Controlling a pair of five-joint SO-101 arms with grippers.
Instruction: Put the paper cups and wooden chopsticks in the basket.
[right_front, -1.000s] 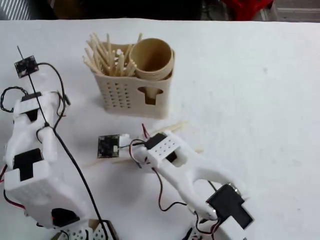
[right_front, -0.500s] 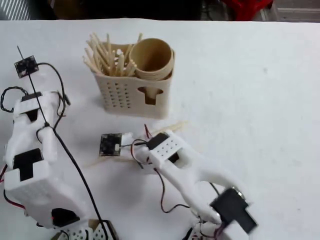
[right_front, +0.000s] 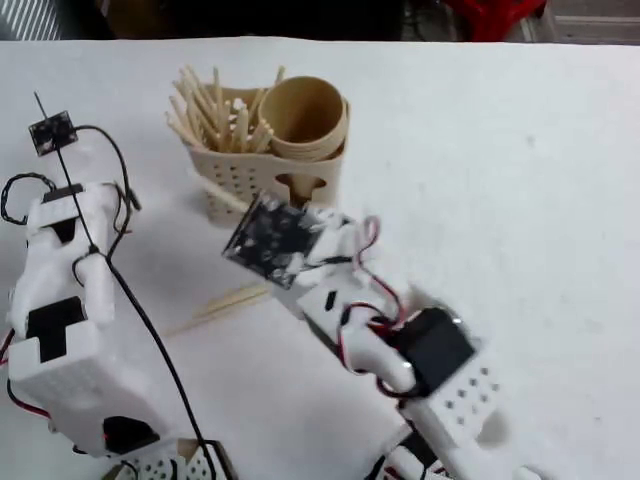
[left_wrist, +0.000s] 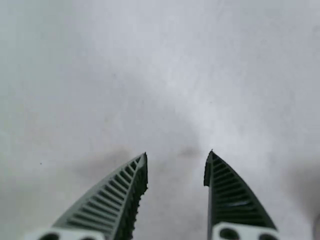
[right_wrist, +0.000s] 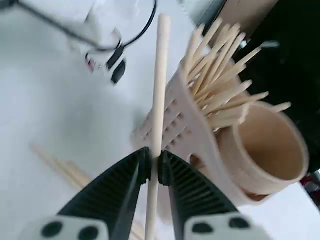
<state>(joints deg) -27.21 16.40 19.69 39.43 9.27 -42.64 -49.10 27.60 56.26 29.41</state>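
Basket (right_front: 265, 172) at the back of the white counter (right_front: 520, 200) is stuffed with wooden chopsticks (right_front: 212, 108) and stacked paper cups (right_front: 305, 118). Right arm (right_front: 400, 345) hangs right in front of it, loose chopsticks (right_front: 225, 303) lying on the counter just beside.

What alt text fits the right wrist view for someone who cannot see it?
The right gripper is shut on a single wooden chopstick, held near the basket. The basket holds a bundle of chopsticks and paper cups; loose chopsticks lie on the table.
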